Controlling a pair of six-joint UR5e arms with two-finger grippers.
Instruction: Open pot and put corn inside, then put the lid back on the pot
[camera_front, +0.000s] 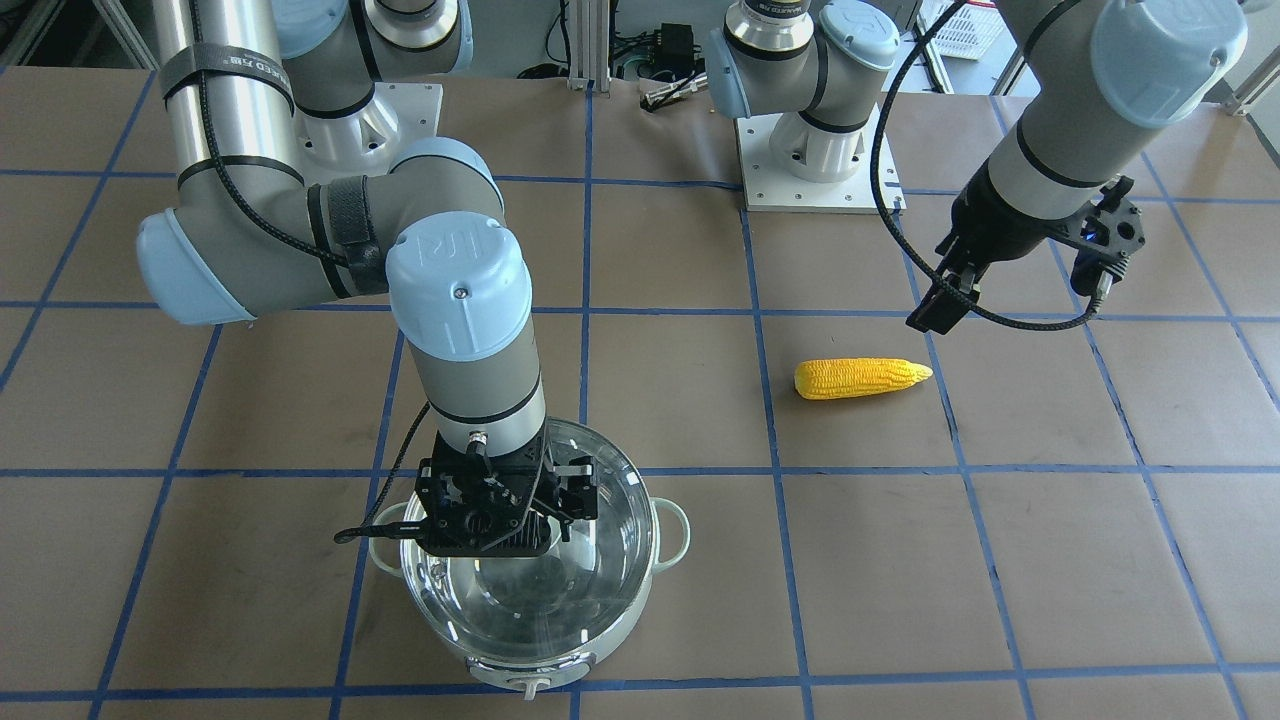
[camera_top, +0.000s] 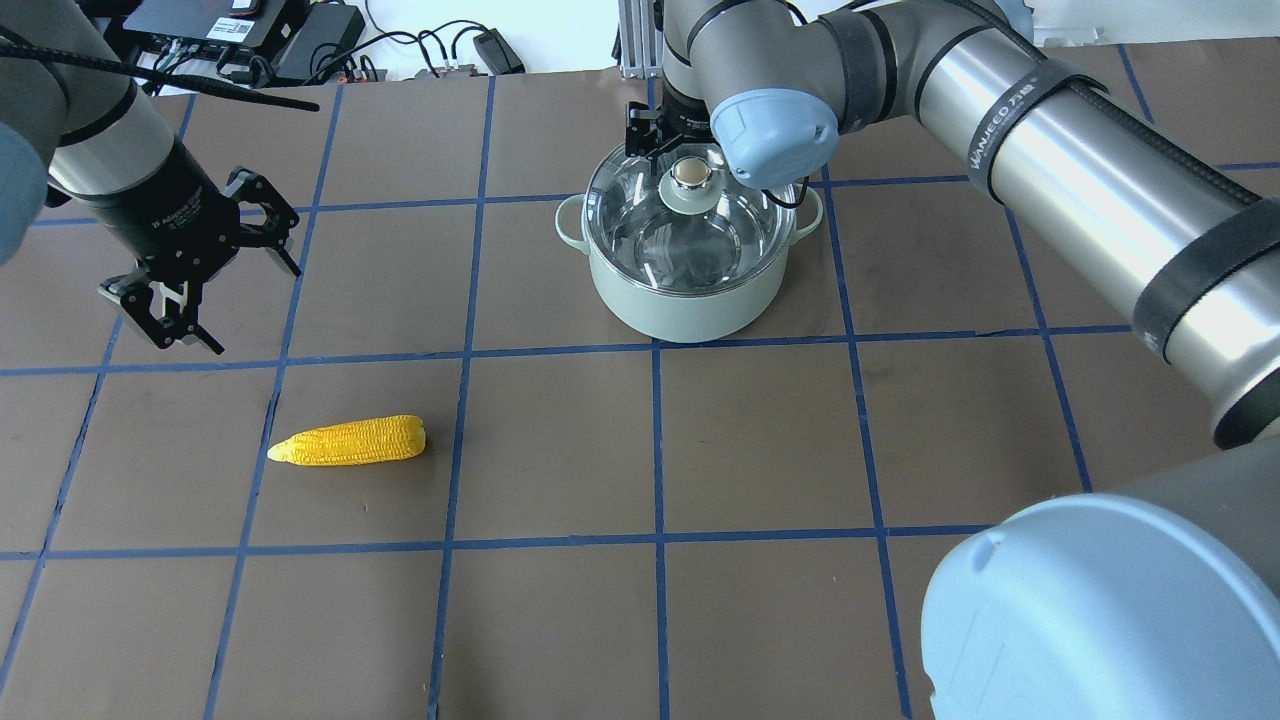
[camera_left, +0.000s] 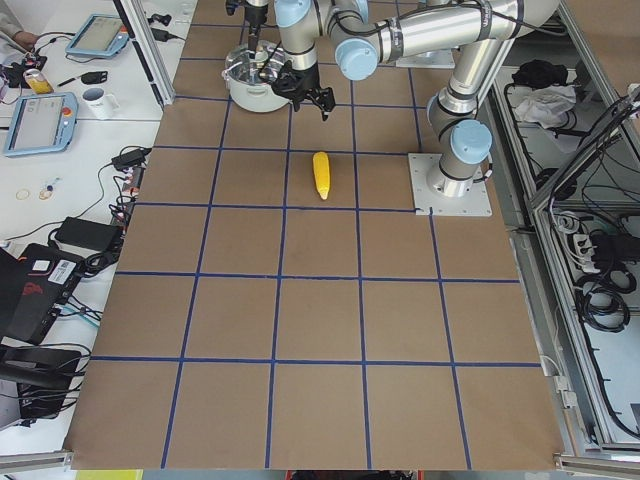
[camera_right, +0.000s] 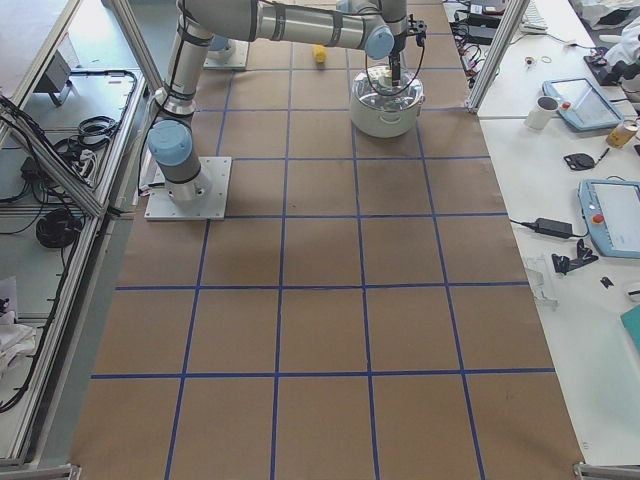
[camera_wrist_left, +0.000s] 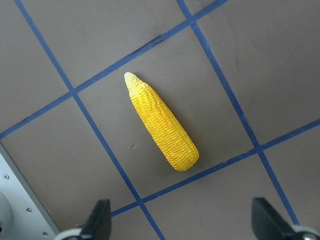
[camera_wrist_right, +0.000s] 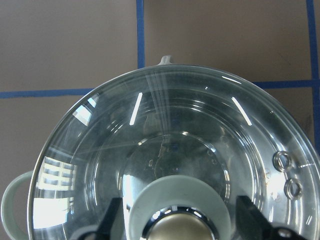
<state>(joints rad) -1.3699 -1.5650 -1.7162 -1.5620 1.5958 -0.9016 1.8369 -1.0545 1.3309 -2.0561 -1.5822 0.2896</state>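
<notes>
The mint-green pot stands at the far middle of the table with the clear glass lid on it. My right gripper is straight above the lid, and its fingers are still open on both sides of the pale green knob. It also shows in the front view. The yellow corn lies flat on the table to the left, well apart from the pot. My left gripper hovers open and empty beyond the corn. The left wrist view shows the corn ahead of the open fingers.
Blue tape lines grid the brown table. The arms' base plates sit at the robot's side of the table. Cables and electronics lie past the far edge. A desk with tablets runs along the table's far side.
</notes>
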